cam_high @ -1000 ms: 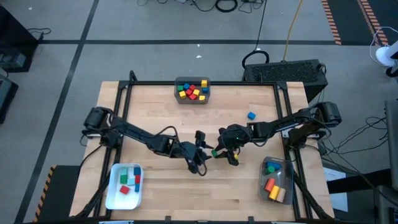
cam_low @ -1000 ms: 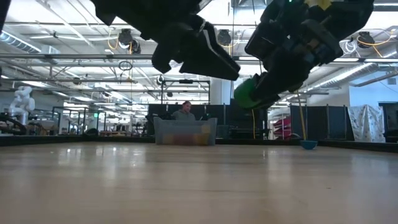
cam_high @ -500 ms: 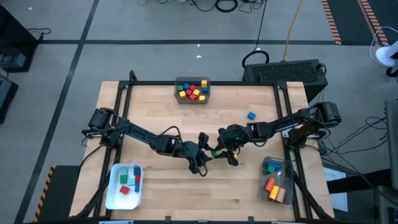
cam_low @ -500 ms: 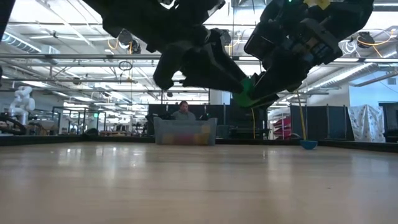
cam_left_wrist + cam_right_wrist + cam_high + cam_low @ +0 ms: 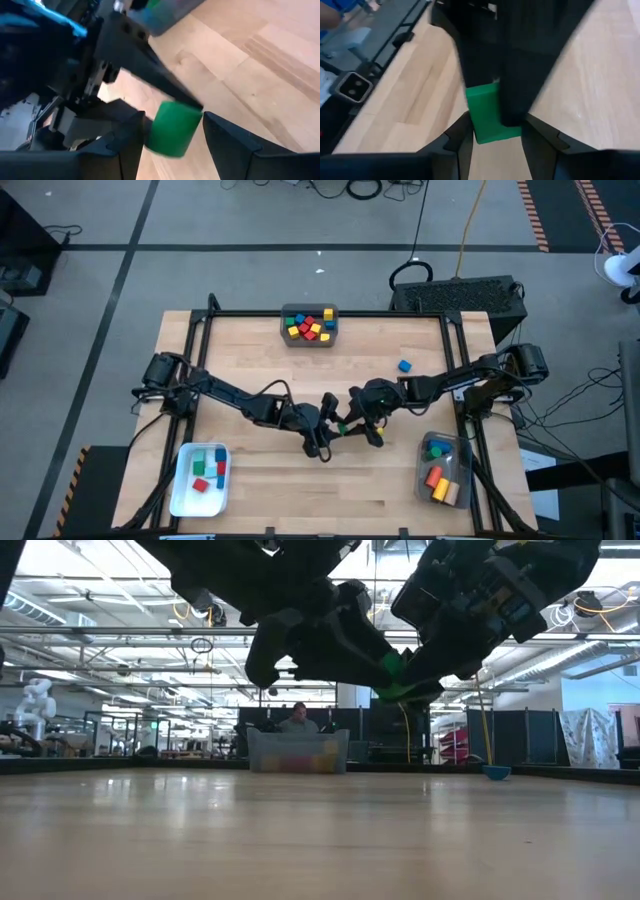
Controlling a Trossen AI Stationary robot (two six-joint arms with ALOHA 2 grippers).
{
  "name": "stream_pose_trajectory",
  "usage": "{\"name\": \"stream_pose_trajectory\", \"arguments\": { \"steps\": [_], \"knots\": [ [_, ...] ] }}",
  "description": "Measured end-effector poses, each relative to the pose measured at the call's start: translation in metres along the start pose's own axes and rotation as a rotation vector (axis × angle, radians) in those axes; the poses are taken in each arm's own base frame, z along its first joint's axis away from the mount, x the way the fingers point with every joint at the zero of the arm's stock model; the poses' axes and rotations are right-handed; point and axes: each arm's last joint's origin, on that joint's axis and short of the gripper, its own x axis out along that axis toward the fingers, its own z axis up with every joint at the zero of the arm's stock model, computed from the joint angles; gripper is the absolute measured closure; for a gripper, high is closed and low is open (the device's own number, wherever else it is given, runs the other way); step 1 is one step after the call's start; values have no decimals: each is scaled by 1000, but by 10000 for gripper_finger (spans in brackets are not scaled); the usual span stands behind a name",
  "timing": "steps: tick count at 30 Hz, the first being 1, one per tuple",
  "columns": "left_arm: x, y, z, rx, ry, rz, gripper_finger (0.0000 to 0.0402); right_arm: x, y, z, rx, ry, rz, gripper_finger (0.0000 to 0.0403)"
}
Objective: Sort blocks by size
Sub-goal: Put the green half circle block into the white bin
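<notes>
Left gripper [image 5: 326, 426] has closed in on the right gripper [image 5: 350, 420] above mid-table.
Right pinches the green block [image 5: 171, 128]; left fingers spread around it (not clamped).

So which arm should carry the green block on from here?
Probably the left. The green block sits between the left pincer fingers in mid-air, with the right pincer shut on it too. The white tray of similar blocks lies on the left arm's side.
</notes>
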Motion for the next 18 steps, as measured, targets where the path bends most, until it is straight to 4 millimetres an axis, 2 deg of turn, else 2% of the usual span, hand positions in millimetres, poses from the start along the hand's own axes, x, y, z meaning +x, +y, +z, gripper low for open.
{"name": "stream_pose_trajectory", "arguments": {
  "steps": [8,18],
  "knots": [
    [0,1,-2,-7,7,-4,205,0,1,1,-4,-10,18,273],
    [0,-2,-1,3,-9,-39,299,0,1,2,6,-14,29,273]
  ]
}}
